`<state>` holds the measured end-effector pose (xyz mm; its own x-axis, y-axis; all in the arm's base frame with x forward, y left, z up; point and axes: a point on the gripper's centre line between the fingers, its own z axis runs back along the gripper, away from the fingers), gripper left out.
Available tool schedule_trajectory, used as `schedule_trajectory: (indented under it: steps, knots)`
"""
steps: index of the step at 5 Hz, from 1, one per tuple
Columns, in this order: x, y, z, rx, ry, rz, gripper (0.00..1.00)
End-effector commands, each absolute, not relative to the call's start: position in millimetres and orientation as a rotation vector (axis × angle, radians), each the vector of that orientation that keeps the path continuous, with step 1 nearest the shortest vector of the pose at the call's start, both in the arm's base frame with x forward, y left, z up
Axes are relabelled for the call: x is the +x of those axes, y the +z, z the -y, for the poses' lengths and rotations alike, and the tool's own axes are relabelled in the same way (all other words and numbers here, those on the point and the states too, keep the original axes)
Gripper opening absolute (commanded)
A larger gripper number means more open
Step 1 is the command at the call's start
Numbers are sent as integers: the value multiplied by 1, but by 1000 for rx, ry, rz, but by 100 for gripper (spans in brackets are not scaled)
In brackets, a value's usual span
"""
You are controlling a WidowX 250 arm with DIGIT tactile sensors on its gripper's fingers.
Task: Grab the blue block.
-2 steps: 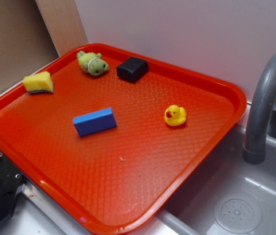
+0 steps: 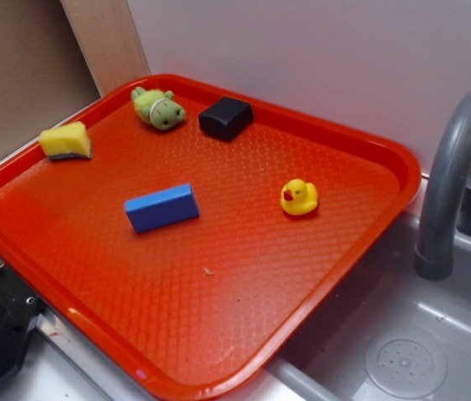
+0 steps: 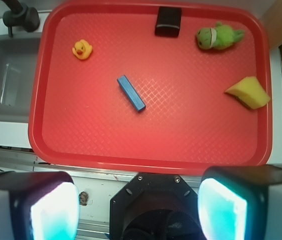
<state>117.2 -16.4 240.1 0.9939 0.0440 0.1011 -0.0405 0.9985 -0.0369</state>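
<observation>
Here the gripper (image 3: 138, 202) is held spread wide and empty, outside the red tray's (image 2: 361, 259) near edge. Toward the tray's middle the blue block (image 2: 162, 207) is seen standing on its long narrow side: a plain, matte, solid-blue brick, clearly longer than wide, touched by nothing, with bare tray around it.

Matt blue block (image 2: 162, 207) — glossy, diamond-textured tray (image 2: 219, 334), probably plastic; plush frog (image 2: 158, 108).

Blue block (image 2: 162, 207) lies on the red tray (image 2: 319, 276) — yellow duck (image 2: 299, 197) nearby.
</observation>
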Motion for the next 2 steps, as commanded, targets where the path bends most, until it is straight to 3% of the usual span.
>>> schedule_trajectory:
  steps: [1,2]
  knots:
    - [121,249,37,36,138,57,100]
    - [135,231,50,65,-34,15,100]
